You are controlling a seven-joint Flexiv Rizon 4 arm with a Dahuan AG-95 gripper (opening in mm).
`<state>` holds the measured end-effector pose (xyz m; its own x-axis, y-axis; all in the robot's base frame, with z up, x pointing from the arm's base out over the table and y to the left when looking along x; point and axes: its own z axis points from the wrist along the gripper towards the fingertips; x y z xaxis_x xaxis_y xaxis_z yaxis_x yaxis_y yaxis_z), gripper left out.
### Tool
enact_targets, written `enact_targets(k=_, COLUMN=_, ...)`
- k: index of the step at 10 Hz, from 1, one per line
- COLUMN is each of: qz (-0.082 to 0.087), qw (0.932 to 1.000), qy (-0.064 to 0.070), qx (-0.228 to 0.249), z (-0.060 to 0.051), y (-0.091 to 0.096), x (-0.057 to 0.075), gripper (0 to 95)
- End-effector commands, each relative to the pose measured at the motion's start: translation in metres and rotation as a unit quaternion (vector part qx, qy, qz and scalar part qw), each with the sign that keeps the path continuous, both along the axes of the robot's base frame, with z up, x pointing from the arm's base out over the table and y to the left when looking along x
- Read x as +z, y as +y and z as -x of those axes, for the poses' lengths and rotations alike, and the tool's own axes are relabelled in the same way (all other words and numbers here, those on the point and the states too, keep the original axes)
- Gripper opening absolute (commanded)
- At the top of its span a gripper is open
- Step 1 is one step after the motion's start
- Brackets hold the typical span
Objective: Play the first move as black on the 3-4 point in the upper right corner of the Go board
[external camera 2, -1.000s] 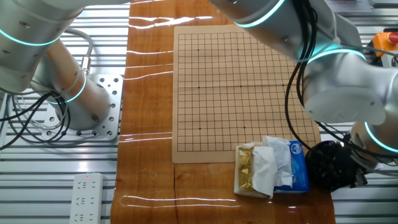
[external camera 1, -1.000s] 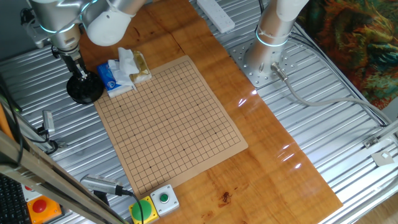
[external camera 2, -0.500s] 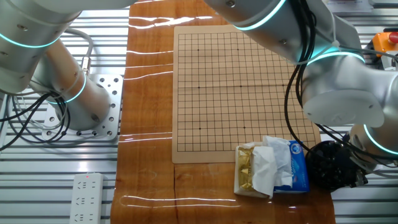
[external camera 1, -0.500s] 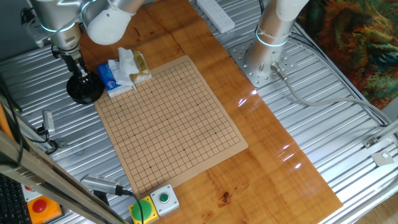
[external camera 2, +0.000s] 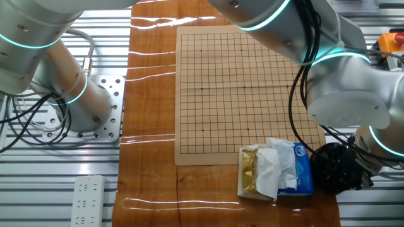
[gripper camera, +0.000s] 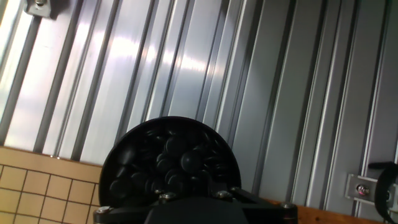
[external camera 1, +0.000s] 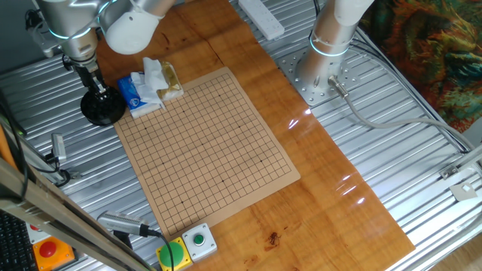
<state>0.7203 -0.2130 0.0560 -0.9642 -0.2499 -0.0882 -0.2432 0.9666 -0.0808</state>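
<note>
The pale-tan Go board [external camera 1: 207,154] with its black grid lies on the orange-brown tabletop and carries no stones; it also shows in the other fixed view [external camera 2: 243,82], and one corner shows in the hand view [gripper camera: 31,186]. A round black bowl [external camera 1: 102,108] of black stones [gripper camera: 169,163] stands on the metal slats beside the board's corner. My gripper [external camera 1: 95,84] reaches straight down into this bowl. Its fingertips are lost among the dark stones, so I cannot tell if they hold one. The hand's dark body [gripper camera: 193,210] fills the bottom edge of the hand view.
A blue tissue pack [external camera 1: 134,94] and a yellow box [external camera 1: 169,81] with white tissue lie beside the bowl, along the board's edge. A second arm's base [external camera 1: 324,64] stands across the table. A white power strip [external camera 1: 260,16] lies at the far end, a button box [external camera 1: 188,245] at the near end.
The arm shifted very slightly over the bowl about a second ago; since then nothing has visibly moved.
</note>
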Motion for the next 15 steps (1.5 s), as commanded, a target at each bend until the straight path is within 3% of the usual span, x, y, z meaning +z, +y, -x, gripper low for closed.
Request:
enact_targets(k=1, qz=0.000, qw=1.0000, qy=0.000, qx=0.000, z=-0.0002, y=0.0001, x=-0.0002, gripper=19.0)
enact_targets(k=12, qz=0.000, qw=1.0000, qy=0.000, qx=0.000, z=-0.0002, y=0.0001, x=-0.0002, gripper=19.0)
enact_targets(k=13, qz=0.001, qw=1.0000, qy=-0.008, qx=0.006, z=-0.0011, y=-0.0006, x=-0.0073, gripper=19.0)
enact_targets(k=15, qz=0.000, qw=0.9999, qy=-0.008, qx=0.006, z=-0.0011, y=-0.0006, x=-0.0072, gripper=19.0)
